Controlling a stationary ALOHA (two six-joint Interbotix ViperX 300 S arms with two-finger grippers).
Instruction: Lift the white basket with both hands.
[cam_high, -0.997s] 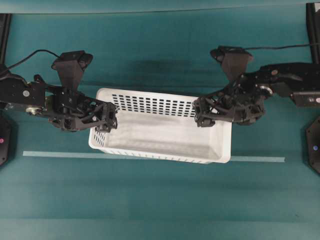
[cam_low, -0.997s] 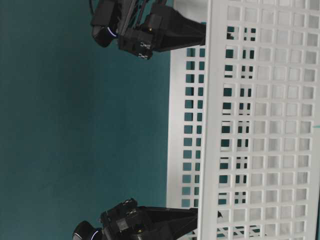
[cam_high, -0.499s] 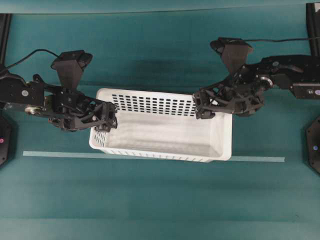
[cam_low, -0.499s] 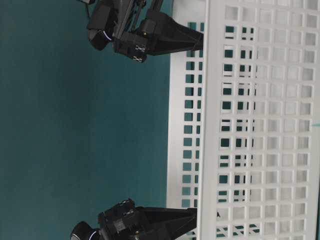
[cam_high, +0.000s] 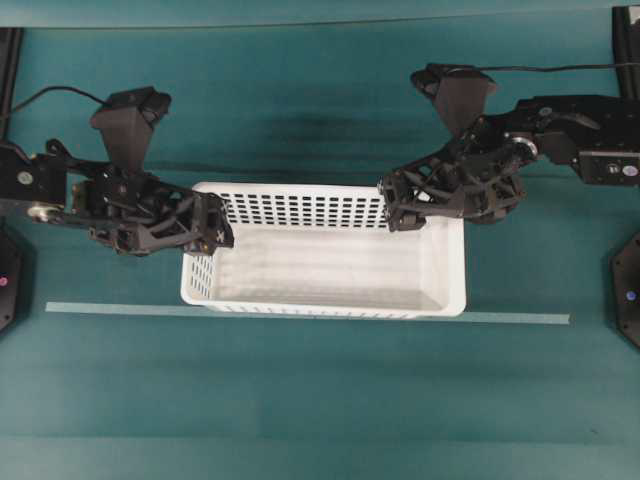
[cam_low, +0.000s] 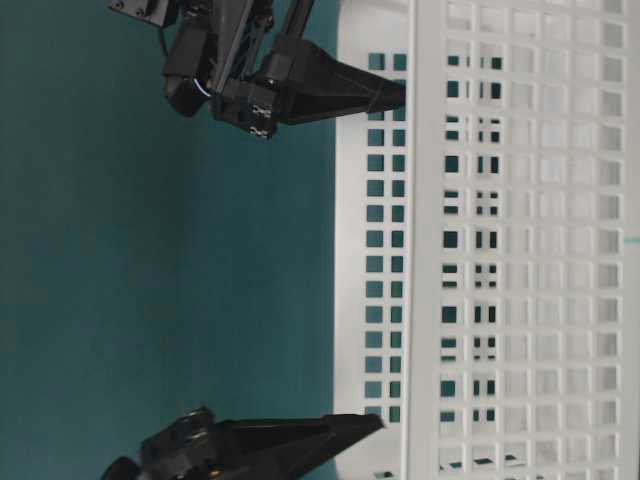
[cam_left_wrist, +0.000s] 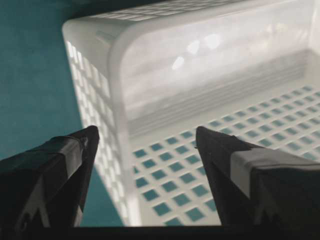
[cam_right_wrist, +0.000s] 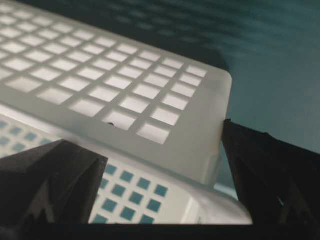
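Sitting: white basket on the teal table, just behind a pale tape strip.
Left gripper: jaws spread wide, straddling the basket's far wall near the left corner, one finger outside, the other inside; no clamp visible.
Right gripper: jaws wide apart, astride the far wall by the right corner; gripping nothing that shows.
Basket interior: bare floor.

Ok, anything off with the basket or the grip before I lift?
Nothing looks damaged or spilled. The white basket sits upright. Left gripper and right gripper straddle its rim at opposite ends, jaws still open, so neither has gripped yet.
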